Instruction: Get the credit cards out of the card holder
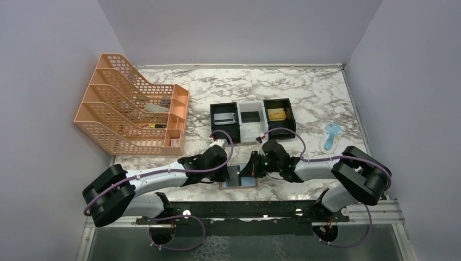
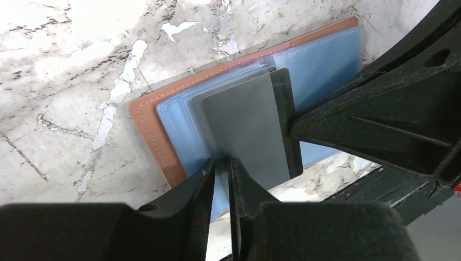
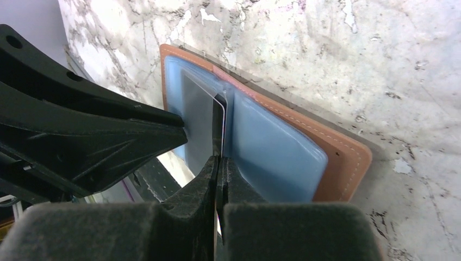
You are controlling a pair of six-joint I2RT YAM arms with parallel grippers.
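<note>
Right jaws (image 3: 219, 160) are clenched on the black credit card's (image 2: 284, 98) long side. Left jaws (image 2: 222, 164) are part open over the card holder (image 2: 147, 119), flat on the worktop (image 2: 65, 81) between the arms. The card's short axis points at the left jaws, so you'll likely draw crosswise to the right grip.

From above, the left gripper (image 1: 227, 173) and right gripper (image 1: 251, 169) are covering part of the open tan-brown leather card holder (image 1: 239, 182). The holder's clear pocket (image 2: 244, 130) is covering most of the black plastic card (image 2: 284, 98). The peach mesh file rack's (image 1: 125, 117) contents are reading too small for me.
</note>
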